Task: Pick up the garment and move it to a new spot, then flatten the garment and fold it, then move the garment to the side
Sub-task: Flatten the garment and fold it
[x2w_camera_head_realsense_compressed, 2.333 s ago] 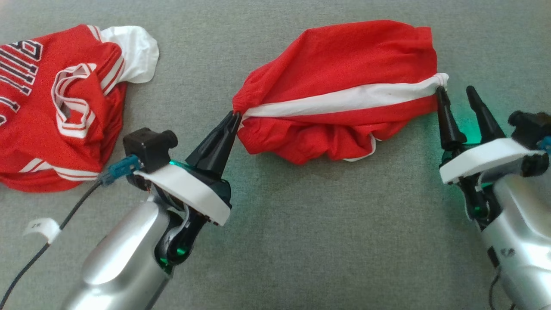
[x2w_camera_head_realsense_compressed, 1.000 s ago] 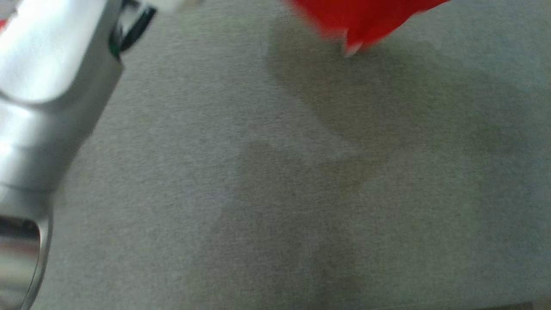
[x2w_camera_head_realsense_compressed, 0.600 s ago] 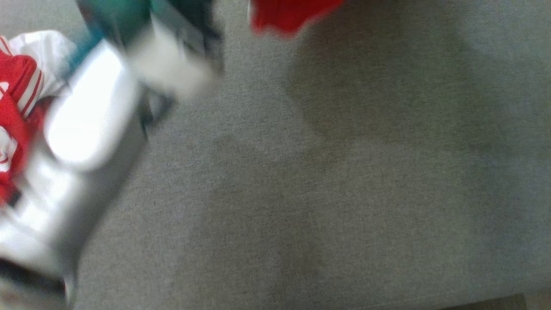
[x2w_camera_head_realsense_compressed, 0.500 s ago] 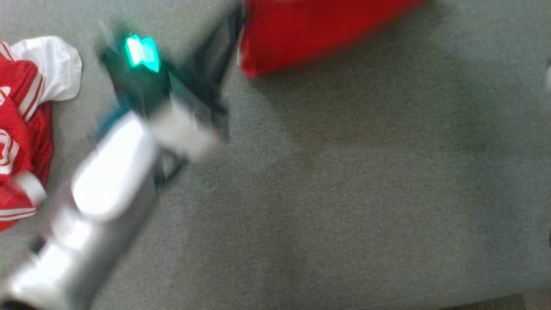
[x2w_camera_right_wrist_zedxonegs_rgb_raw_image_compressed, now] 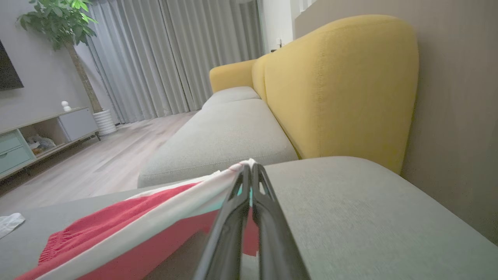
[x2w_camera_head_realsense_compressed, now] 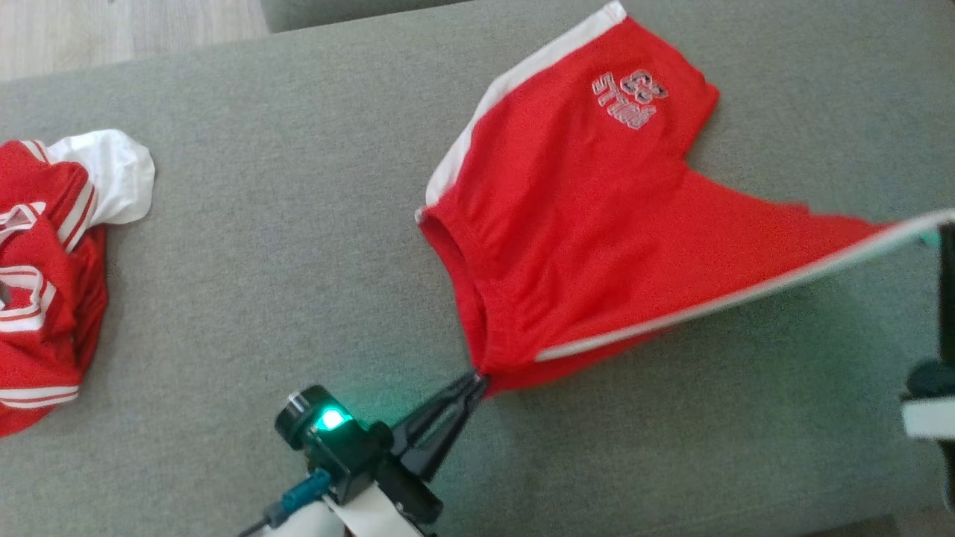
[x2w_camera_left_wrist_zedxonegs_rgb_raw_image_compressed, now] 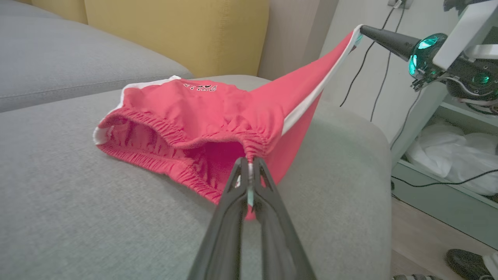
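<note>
On grey sofa cushion (x2w_camera_head_realsense_compressed: 224, 261), yellow backrest (x2w_camera_right_wrist_zedxonegs_rgb_raw_image_compressed: 342, 89): shorts (x2w_camera_head_realsense_compressed: 582, 224) clamped by L end effector (x2w_camera_head_realsense_compressed: 476, 380), R end effector (x2w_camera_right_wrist_zedxonegs_rgb_raw_image_compressed: 250, 168)

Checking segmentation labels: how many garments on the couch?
2. Shorts at centre, pinched by the left pincer and right pincer; jersey crumpled at the head view's left edge, partly cut off, so more may be hidden.

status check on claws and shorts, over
Left claw shut on shorts waistband. Right claw shut on white-stripe corner, held off cushion. Jersey lies apart, far left.
</note>
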